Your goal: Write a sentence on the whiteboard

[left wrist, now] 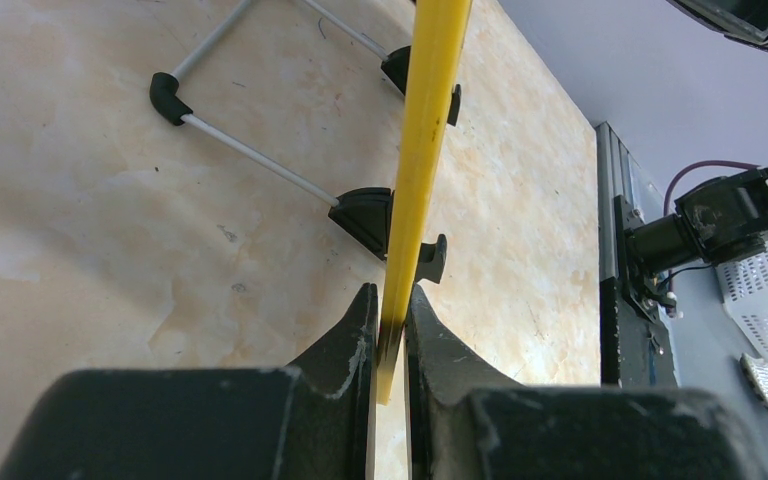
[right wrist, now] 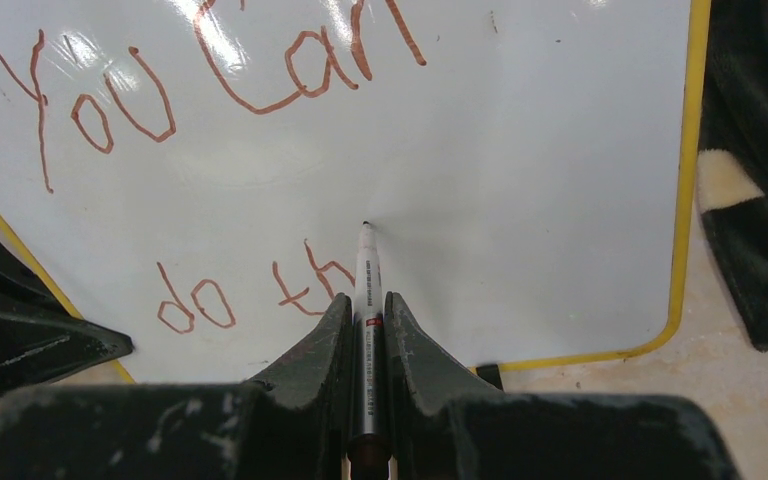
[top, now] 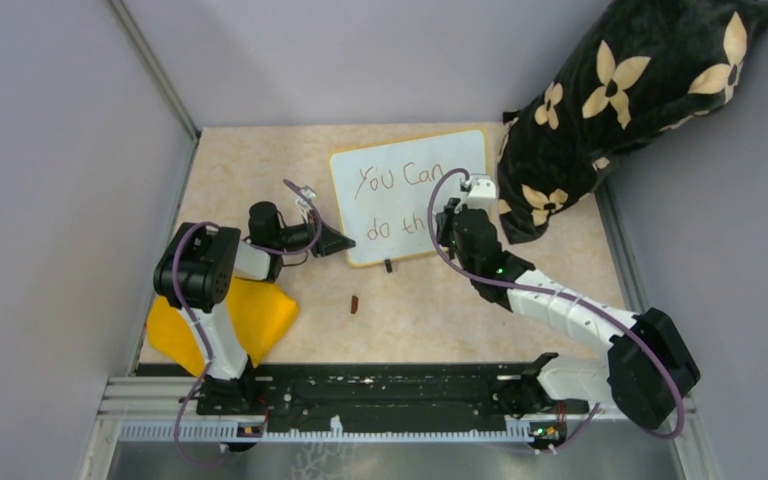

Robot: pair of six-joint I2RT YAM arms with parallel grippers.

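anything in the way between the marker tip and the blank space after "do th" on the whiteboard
Nothing visible. The right tool holds the marker, tip at the whiteboard just past "th"; the surface beyond is bare to the yellow frame. The left tool grips the left edge.

The left arm (top: 212, 325) rises at the bench's near left corner and bends right, its hand (top: 334, 241) pinching the whiteboard (top: 460, 150) by its left edge, while the right arm (top: 570, 310) stretches from the near right toward the middle, its hand (top: 450, 225) gripping a pen (right wrist: 366, 265).
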